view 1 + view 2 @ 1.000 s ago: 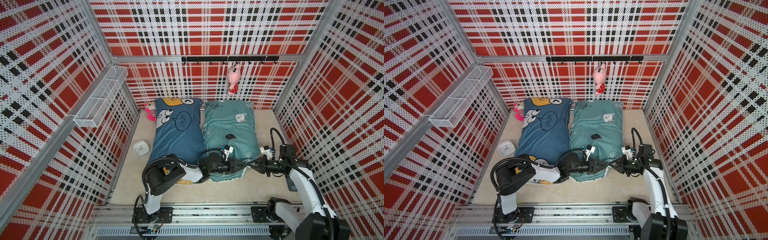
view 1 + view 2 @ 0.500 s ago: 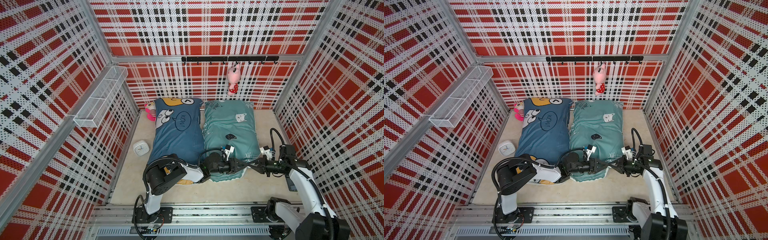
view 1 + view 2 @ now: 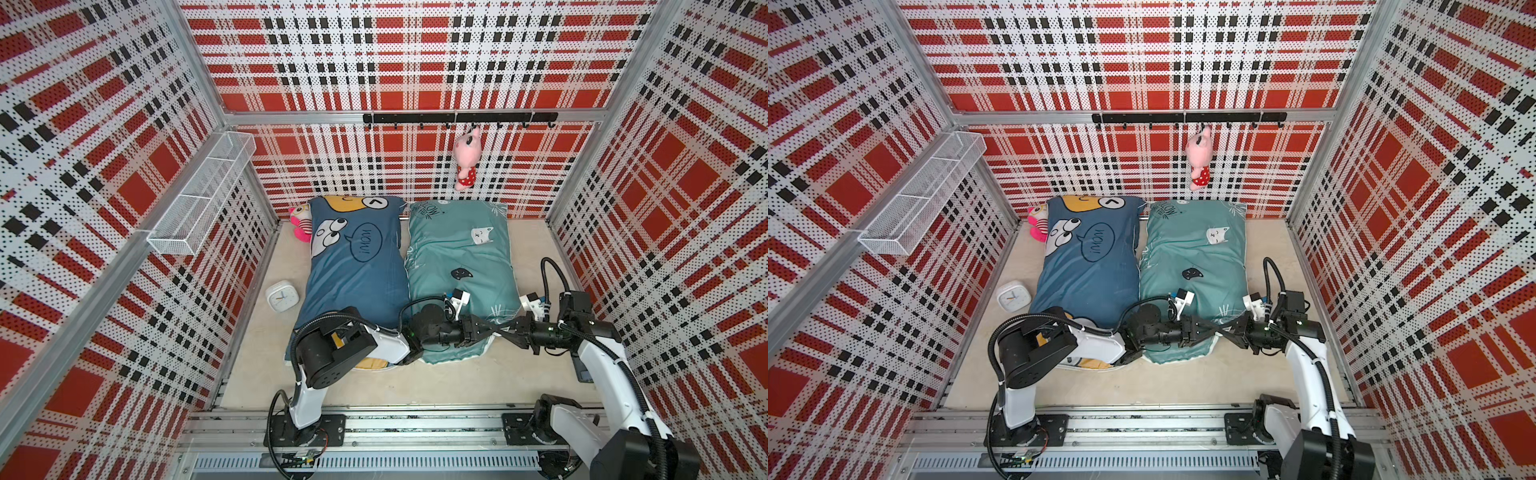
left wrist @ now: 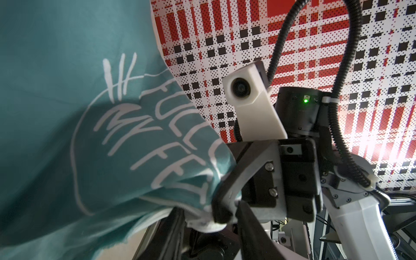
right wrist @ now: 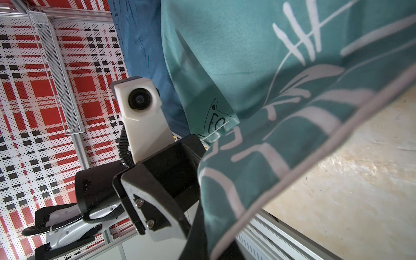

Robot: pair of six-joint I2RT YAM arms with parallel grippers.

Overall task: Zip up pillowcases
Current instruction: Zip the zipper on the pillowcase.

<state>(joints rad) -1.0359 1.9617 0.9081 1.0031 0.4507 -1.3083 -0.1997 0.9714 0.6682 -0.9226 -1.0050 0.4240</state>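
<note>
The teal pillowcase (image 3: 457, 257) is laid lengthwise on the right half of the desk (image 3: 457, 384), from the far edge toward the near edge. The dark blue pillowcase (image 3: 357, 286) is touching it along its left side. Both arms are brought together at the near end of the teal one. The left arm (image 3: 386, 345) is stretched across the near end of the blue pillowcase, and the right arm (image 3: 598, 353) is reached in from the desk's right edge.

The right jaws are pressed together, and in the left wrist view the pale hem (image 4: 202, 221) of the teal cover is seen pinched in them. The left jaws are held partly spread with that hem between them; whether cloth is gripped there cannot be told. No zip slider can be made out in any view.

The step in hand is judged to be the zipping of the teal pillowcase, with its open end secured and the slider being sought. Next, the slider would need to be caught by the left jaws while the hem is held taut by the right. It would then be drawn along the near end in line with the teeth, since slack cloth or a sideways pull would likely jam it. Whether the blue pillowcase is closed cannot be judged, its near end being covered by the left arm.
</note>
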